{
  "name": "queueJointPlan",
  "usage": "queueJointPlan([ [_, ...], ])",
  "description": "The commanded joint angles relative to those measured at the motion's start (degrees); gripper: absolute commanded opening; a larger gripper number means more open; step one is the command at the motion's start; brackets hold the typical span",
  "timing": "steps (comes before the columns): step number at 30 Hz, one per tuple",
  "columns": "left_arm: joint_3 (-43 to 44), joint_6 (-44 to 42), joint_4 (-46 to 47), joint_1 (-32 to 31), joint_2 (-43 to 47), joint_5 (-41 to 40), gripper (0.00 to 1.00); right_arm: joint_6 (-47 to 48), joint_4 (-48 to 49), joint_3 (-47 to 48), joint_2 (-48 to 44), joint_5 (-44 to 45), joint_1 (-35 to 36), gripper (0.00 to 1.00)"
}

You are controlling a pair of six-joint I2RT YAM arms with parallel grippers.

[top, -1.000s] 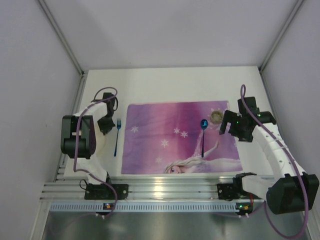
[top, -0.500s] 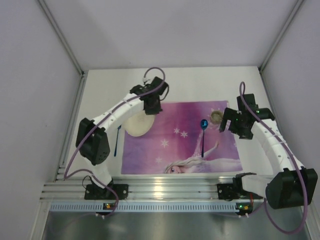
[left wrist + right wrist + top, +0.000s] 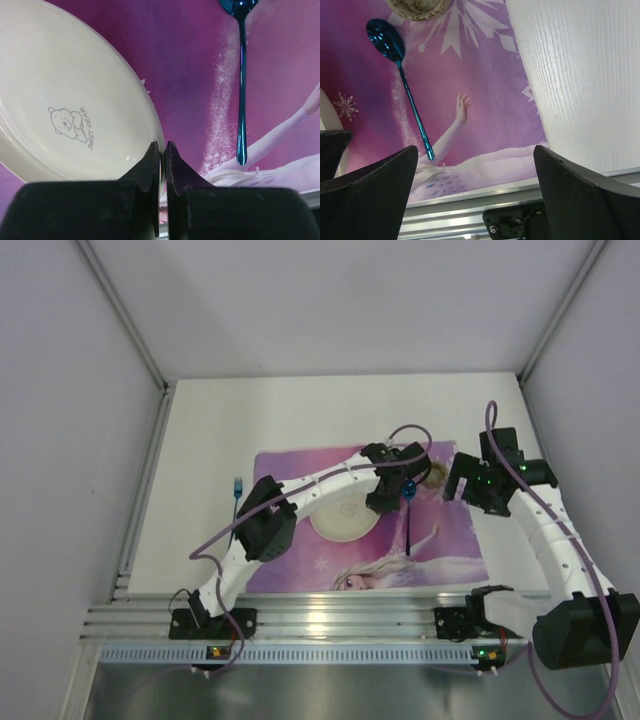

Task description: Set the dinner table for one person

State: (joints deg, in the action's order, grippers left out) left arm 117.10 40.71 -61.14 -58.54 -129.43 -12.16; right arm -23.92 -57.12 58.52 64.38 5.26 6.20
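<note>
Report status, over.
Left end effector shut on plate rim. Right end effector open, empty. Plate over placemat centre. Spoon close on its right.

Enclosed on three sides: back wall, left wall, right wall, all plain pale lavender-grey panels. Metal left post and right post rise from the far corners of the dinner table, a smooth white rectangular top. Slotted aluminium rail along its near edge, bright glare mid-rail. Perforated strip just below, then dull grey sheet metal. Light soft, even, shadows faint

Pale lilac walls stand behind an aluminium rail.
</note>
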Motion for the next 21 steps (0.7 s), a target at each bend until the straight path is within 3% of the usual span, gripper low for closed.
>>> queueJointPlan([
  [1,-1.94,2.62,2.42,0.54,0.14,10.57,0.0,1.33,-0.97,-0.51,-2.77,1.51,-0.48,1.0],
  [5,-2.84,2.19,5.07,-0.87,-1.26,16.46,0.0,1.6,-1.24,-1.04,-3.38,1.77,-0.57,1.0],
  [7,-2.4,1.57,5.24,-1.05,-2.67,19.0,0.05,1.6,-1.15,-0.87,-3.3,1.51,-0.66,1.0],
  [8,-2.31,1.48,5.33,-1.13,-3.02,19.71,0.21,1.6,-1.15,-0.69,-2.95,1.42,-0.66,1.0],
  [10,-2.4,1.22,5.33,-1.13,-3.9,21.3,0.4,1.77,-1.15,-0.51,-2.59,1.34,-0.66,1.0],
  [11,-2.4,1.04,5.16,-1.13,-4.51,22.35,0.56,1.86,-1.06,-0.43,-2.24,1.34,-0.66,1.0],
  [15,-1.88,0.08,2.7,-0.96,-1.81,16.58,0.79,2.21,-1.06,0.01,-2.15,1.69,-0.66,1.0],
  [17,-2.48,-0.28,-0.02,1.05,2.58,9.66,0.83,2.3,-1.24,0.1,-2.5,1.6,-0.66,1.0],
  [21,-13.27,-0.28,3.04,10.53,13.91,8.29,0.83,2.21,-1.24,-0.42,-3.03,1.51,-0.66,1.0],
])
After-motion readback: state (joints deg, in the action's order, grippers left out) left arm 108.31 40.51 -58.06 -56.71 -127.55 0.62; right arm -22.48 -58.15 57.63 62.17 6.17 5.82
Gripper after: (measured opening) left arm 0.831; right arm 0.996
